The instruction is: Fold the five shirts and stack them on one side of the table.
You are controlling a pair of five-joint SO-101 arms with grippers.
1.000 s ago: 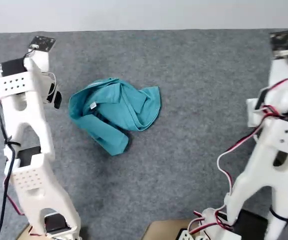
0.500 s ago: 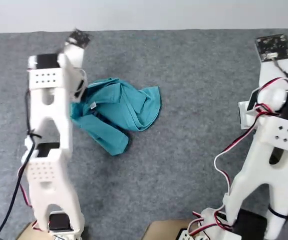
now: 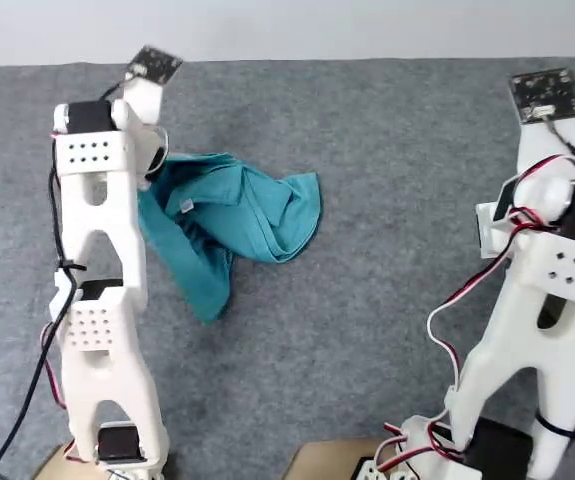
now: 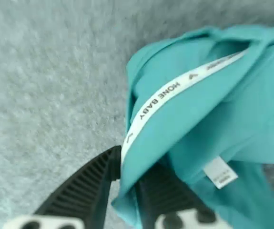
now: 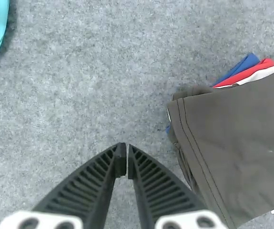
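Grey carpeted table (image 3: 387, 200), pale wall (image 3: 287, 30) behind, left gripper (image 4: 128, 166) pinching teal shirt (image 3: 237, 210), right gripper (image 5: 127, 151) closed, empty, near folded stack (image 5: 232, 152)

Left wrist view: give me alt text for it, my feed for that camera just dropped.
The left pincer is closed on a bunched edge of the teal shirt, right at the end of its white neck tape. A small white label hangs from the shirt's inside, and the grey table covering lies beyond.

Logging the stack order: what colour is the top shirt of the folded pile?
The top shirt is dark grey-brown; the right wrist view shows it best.
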